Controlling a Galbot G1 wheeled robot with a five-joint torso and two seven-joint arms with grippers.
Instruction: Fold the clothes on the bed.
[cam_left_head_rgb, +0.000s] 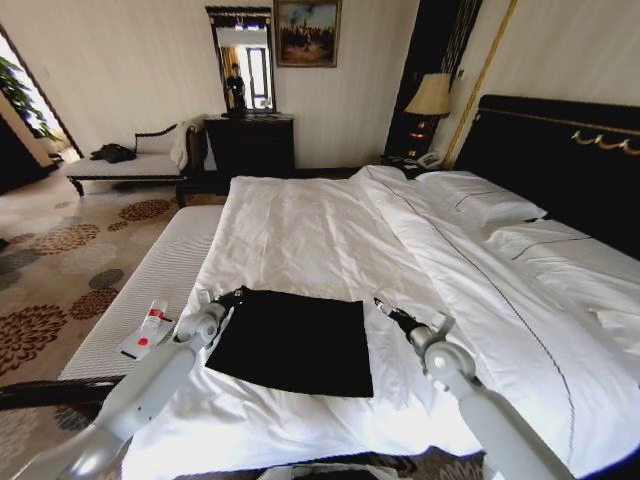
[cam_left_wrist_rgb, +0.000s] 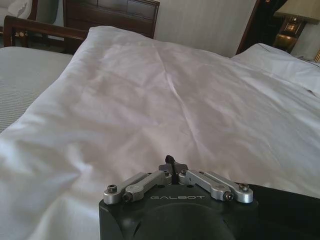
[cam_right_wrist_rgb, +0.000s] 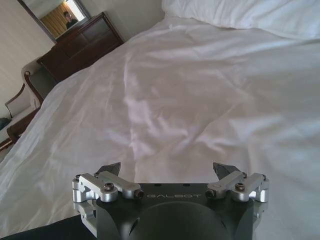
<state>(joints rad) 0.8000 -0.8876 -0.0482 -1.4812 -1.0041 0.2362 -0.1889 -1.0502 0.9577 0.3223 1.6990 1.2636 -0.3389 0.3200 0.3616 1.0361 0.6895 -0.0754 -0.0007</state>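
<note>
While head view shows black T-shirt (cam_left_head_rgb: 295, 343) folded flat on near side of bed (cam_left_head_rgb: 330, 240), wrist views give finger detail: left gripper (cam_left_wrist_rgb: 172, 163) pinched closed at shirt's far-left corner, right gripper (cam_right_wrist_rgb: 167, 171) spread wide, empty, beside far-right corner.

The T-shirt (cam_left_head_rgb: 295, 342) is matt black soft cloth, the bed (cam_left_head_rgb: 330, 230) wears smooth, faintly creased white cotton with a slight sheen — and each hand's linkage is brushed metal on matt black plastic.
</note>
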